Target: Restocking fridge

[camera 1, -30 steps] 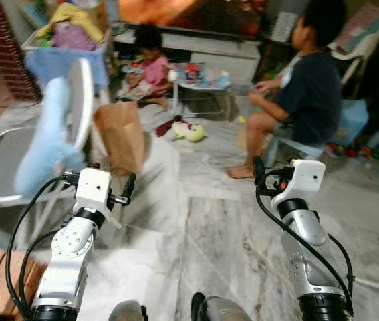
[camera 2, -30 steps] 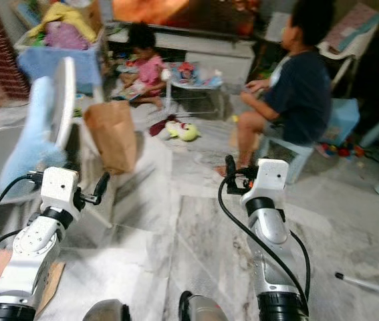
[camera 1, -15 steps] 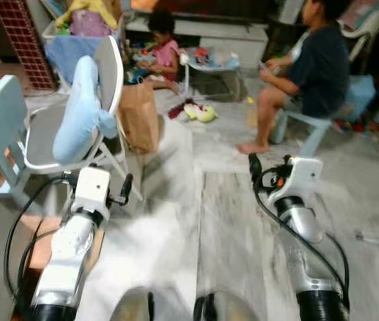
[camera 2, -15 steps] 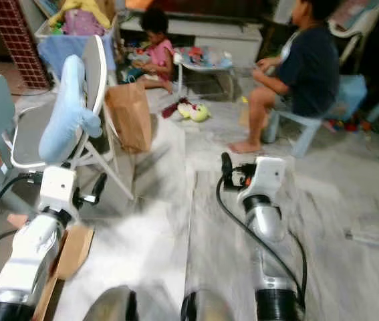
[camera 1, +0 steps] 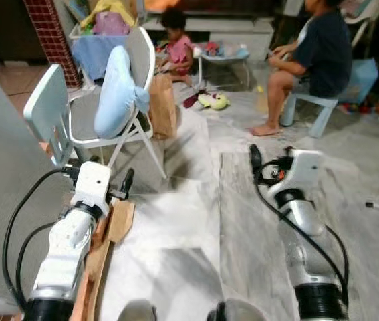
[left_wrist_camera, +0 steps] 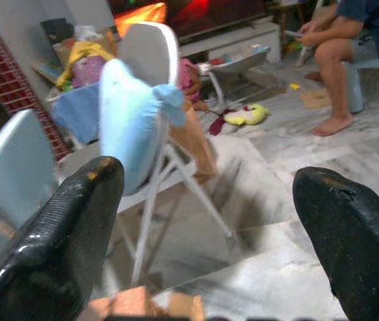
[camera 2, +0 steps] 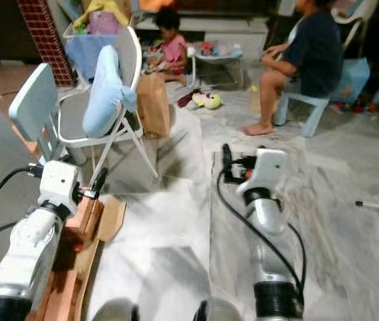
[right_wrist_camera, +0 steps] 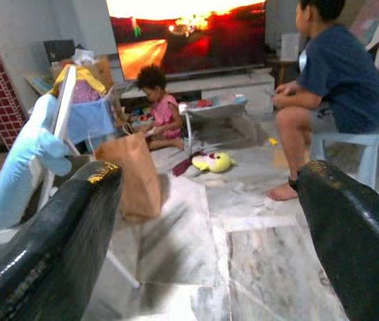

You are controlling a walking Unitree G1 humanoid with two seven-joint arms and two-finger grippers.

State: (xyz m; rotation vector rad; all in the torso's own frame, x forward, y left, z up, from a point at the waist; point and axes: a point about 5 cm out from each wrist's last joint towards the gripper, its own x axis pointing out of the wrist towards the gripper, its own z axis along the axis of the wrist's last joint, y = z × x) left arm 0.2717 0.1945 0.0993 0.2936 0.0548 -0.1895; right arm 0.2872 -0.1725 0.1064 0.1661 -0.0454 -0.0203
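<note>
Landmark: the white folding chair [camera 1: 136,100], with a pale blue cushion [camera 1: 115,90] leaning against its back. The scene is smeared by motion, so small items on the floor are hard to read. A grey slab [camera 1: 2,200] cuts off the whole side left of the chair; whether it belongs to a fridge cannot be told, and no groceries can be made out. A second, pale blue chair [camera 1: 45,110] stands just left of the white one. One brown paper bag [camera 1: 164,107] stands just right of it, touching its frame or very close. Beyond the chair, one person in pink [camera 1: 178,50] sits on the floor; well to its right, one person in dark blue [camera 1: 323,47] sits on a small blue stool [camera 1: 359,83], head cut off by the frame. A yellow-green soft toy [camera 1: 214,101] lies between them.

Nearer than the chair, two grippers hover over the marble floor [camera 1: 376,167]: left gripper [left_wrist_camera: 209,234] and right gripper [right_wrist_camera: 209,227], each with fingers spread wide and holding nothing. Cardboard pieces [camera 1: 109,231] lie under the left arm
</note>
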